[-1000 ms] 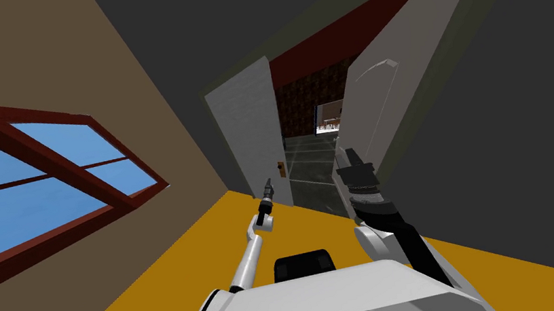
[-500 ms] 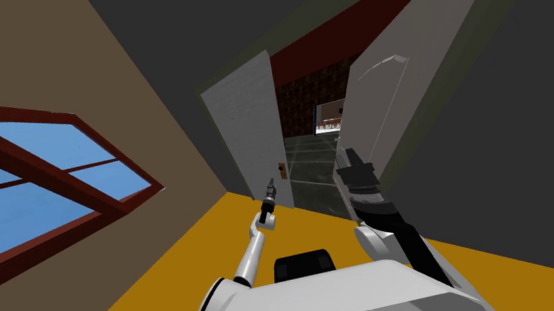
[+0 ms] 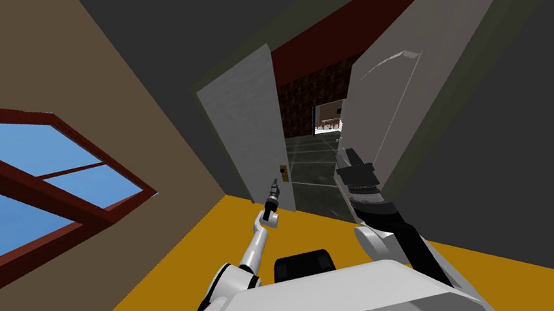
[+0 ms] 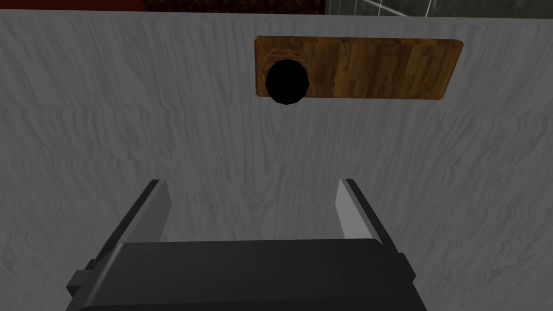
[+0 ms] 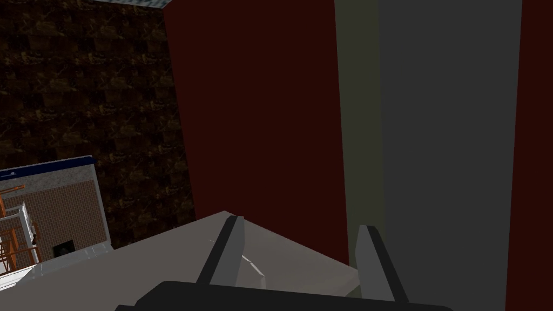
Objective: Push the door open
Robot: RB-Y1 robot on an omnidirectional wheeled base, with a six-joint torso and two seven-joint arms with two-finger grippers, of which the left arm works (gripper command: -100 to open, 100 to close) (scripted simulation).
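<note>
Before the grey door [image 4: 135, 140], left pincer [image 4: 251, 184] stands wide, empty, near black knob [image 4: 287, 82].

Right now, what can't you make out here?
- Whether the left gripper touches the grey door: too small in the head view; the left wrist view faces it flat on.
- The black knob's shape: end on and all black in the left wrist view.
- Whether the right gripper rests on the other door leaf: in the right wrist view its dark body covers that spot.
</note>
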